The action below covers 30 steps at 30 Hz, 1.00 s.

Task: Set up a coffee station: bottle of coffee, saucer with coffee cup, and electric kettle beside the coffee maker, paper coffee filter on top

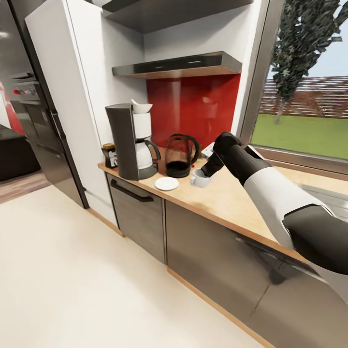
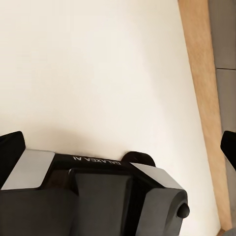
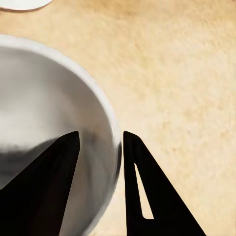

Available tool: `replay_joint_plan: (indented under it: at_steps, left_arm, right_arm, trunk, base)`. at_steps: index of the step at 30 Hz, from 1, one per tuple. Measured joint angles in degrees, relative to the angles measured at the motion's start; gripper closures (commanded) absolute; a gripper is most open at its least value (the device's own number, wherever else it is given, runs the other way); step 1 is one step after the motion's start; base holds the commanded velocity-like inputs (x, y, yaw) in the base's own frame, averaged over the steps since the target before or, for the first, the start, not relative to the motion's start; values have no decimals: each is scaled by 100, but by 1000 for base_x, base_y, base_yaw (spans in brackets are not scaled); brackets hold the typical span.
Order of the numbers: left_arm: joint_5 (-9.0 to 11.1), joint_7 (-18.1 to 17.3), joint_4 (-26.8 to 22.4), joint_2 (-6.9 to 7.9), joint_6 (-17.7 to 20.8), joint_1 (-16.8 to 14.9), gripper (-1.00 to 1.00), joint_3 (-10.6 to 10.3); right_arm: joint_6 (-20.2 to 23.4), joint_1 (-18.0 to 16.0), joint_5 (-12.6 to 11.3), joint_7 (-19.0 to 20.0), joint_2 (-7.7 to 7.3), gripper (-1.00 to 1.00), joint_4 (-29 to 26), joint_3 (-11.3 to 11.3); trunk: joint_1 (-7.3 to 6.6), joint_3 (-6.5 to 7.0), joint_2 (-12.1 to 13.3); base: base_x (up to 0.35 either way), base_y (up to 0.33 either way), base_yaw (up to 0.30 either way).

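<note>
Your right gripper is pinched on the rim of the coffee cup, one finger inside the bowl and the other outside against the wall (the right wrist view shows this plainly). In the head view the cup sits low over the countertop, just to the right of the saucer; you cannot tell from here whether it touches the wood. The saucer lies flat near the front edge, apart from the cup.

To the left, the coffee maker stands at the end of the countertop, with the paper coffee filter perched on top of it. The bottle of coffee stands just beyond it on the left, close against its side. The electric kettle stands just right of the coffee maker, behind the saucer.

The kitchen shelf hangs on the wall above them.

Your left gripper points down at the pale floor, its fingertips showing at opposite edges of the left wrist view, spread wide with nothing between them.
</note>
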Motion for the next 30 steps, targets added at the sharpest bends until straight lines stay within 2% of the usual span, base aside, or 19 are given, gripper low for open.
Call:
replay_joint_plan:
  at_steps: [6,22,30]
  left_arm:
    - [0,1,1,-1,1,-3,-100,-1]
    - [0,1,1,-1,1,-1,-100,-1]
    - [0,0,0,0,0,0,-100,1]
  right_arm:
    - [4,-1,-2,0,1,100,1,-1]
    - [3,-1,0,0,-2,100,1,-1]
    - [0,0,0,0,-6,100,0,-8]
  trunk:
    - [1,11,0]
    - [2,82,0]
    - [0,97,0]
  base:
    - [73,134,-136]
    - [3,11,-247]
    - [61,232,-78]
